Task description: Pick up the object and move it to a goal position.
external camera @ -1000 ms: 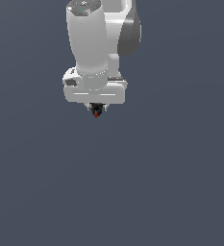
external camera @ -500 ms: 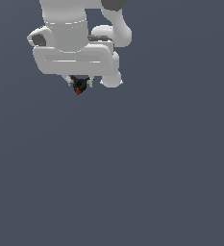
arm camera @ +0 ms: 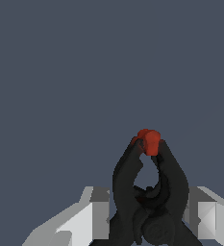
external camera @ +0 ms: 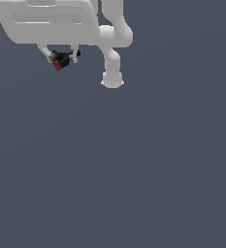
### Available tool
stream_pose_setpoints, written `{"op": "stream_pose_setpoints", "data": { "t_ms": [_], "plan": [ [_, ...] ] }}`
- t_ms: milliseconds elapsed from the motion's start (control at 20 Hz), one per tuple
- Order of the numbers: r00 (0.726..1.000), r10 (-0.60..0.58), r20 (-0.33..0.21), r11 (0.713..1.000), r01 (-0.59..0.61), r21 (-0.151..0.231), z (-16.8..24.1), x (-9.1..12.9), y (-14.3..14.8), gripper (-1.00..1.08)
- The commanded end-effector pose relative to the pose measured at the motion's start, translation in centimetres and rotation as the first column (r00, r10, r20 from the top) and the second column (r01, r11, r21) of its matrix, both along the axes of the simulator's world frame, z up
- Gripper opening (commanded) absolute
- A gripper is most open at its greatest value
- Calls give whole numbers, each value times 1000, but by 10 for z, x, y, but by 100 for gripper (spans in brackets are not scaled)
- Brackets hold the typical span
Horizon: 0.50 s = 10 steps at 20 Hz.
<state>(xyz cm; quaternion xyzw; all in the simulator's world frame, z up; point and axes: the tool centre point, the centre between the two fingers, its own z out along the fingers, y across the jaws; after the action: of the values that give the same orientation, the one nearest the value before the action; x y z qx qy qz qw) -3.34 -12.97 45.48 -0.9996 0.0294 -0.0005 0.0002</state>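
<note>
The pincer (external camera: 62, 56) is clamped on the small black clip (external camera: 61, 60) – held between its fingers, well clear of the surface, up at about eleven o'clock in the exterior view – its long axis running straight out from the fingers, red tip (arm camera: 148, 141) leading, so the carry probably needs no regrasp.

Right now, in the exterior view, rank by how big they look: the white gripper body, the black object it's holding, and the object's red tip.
Largest to smallest:
1. White gripper body, cut off by the frame edge and near the camera, so its size is exaggerated.
2. Black object, between the fingers.
3. Red tip, a speck.
</note>
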Motion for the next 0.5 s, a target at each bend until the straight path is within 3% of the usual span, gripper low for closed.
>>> {"op": "stream_pose_setpoints", "data": {
  "t_ms": [0,450],
  "plan": [
    [1000,1,-1,1000,-1,0,12,1,-5,-100],
    [1000,1,-1,1000,-1,0,35,3,-15,-100]
  ]
}}
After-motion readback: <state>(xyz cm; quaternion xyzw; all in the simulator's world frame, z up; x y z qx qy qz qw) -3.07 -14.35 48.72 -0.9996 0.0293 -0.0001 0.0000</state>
